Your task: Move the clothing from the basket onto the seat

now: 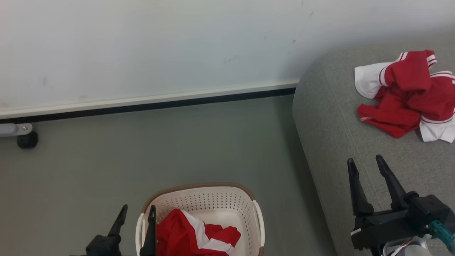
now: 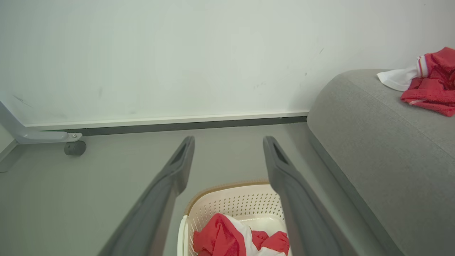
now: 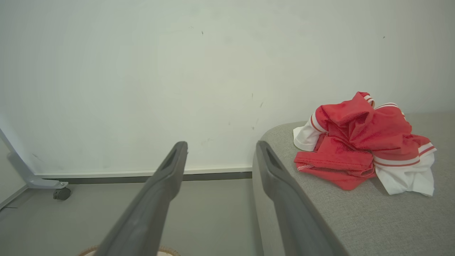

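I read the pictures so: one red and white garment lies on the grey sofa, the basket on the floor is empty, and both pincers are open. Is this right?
Not fully. The basket is not empty: a red and white garment lies inside it, as the head view shows. The other garment does lie on the sofa, and the left pincer and right pincer are open.

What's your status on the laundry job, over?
Open, empty: left pincer, right pincer. One garment on the sofa, second garment in the basket. No obstruction seen.
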